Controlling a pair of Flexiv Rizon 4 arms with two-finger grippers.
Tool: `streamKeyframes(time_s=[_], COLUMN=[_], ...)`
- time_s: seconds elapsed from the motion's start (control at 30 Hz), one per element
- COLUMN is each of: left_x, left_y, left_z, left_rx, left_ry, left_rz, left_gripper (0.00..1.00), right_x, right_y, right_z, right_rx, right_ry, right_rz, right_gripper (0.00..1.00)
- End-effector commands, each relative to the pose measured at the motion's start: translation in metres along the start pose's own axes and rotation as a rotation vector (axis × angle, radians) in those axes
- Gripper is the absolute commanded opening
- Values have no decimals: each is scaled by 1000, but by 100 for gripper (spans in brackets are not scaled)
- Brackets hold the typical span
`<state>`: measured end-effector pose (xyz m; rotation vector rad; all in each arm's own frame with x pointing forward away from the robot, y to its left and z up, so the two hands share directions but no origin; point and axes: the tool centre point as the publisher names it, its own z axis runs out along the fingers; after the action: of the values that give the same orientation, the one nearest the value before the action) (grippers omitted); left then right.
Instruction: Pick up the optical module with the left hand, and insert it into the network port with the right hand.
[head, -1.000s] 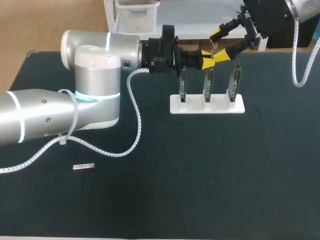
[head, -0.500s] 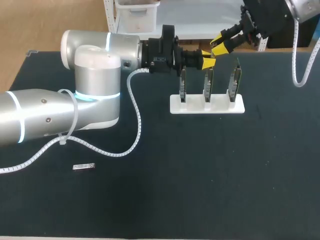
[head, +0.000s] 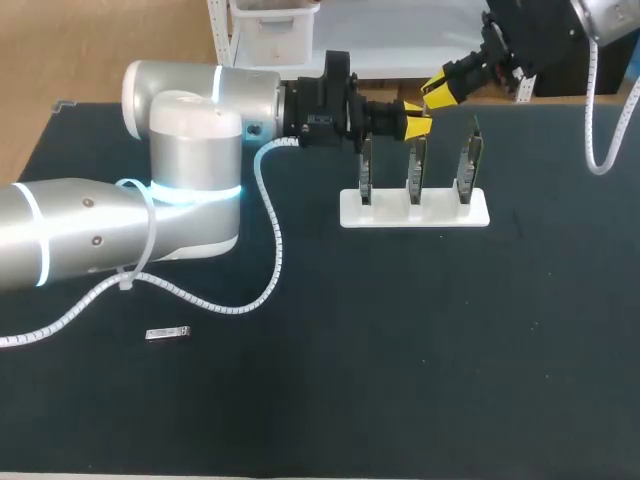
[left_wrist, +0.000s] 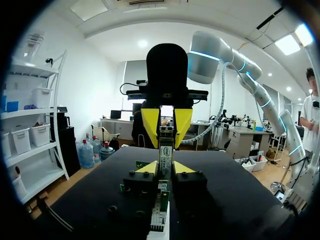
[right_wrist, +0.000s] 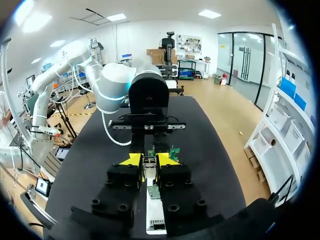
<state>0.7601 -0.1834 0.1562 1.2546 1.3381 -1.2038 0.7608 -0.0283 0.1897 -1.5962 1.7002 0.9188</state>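
Above the white rack (head: 350, 212), which holds three upright green circuit boards (head: 416, 170) near the black table's (head: 400, 350) far edge, its broad surface stretching nearward, left hand (head: 417, 119) and right hand (head: 439, 92) both clench the slim silver optical module (left_wrist: 165, 150).

shows a dark, matte table (head: 400, 350) flecked with faint pale specks. toward its far edge, right of the middle, carries a white stand (head: 415, 212) lying flat, long side along that edge. holds three slim circuit boards upright in the stand, in a row and apart: left board (head: 366, 180), middle board (head: 416, 176), right board (head: 469, 165). at the near left, well apart from the stand, bears a small silvery module (head: 168, 334) lying flat.
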Motion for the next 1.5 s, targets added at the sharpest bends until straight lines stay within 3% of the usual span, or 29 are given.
streamKeyframes(time_s=[0.03,0.47,0.87,1.17,1.5], left_x=[0,0,7,15,23], left_y=[1,0,-1,3,7], left_z=[0,-2,-16,-24,-25], left_rx=[-3,-6,-19,-43,-14], left_ry=[-1,14,151,298,414], left_rz=[0,7,3,8,33], left_gripper=[100,100,100,100,100], right_x=[1,0,2,4,5], right_y=[3,5,6,7,4], right_z=[0,0,-2,-2,-1], right_rx=[3,3,11,12,12], right_ry=[0,5,6,0,-4], right_rz=[-1,-6,1,9,12], right_gripper=[0,0,0,0,0])
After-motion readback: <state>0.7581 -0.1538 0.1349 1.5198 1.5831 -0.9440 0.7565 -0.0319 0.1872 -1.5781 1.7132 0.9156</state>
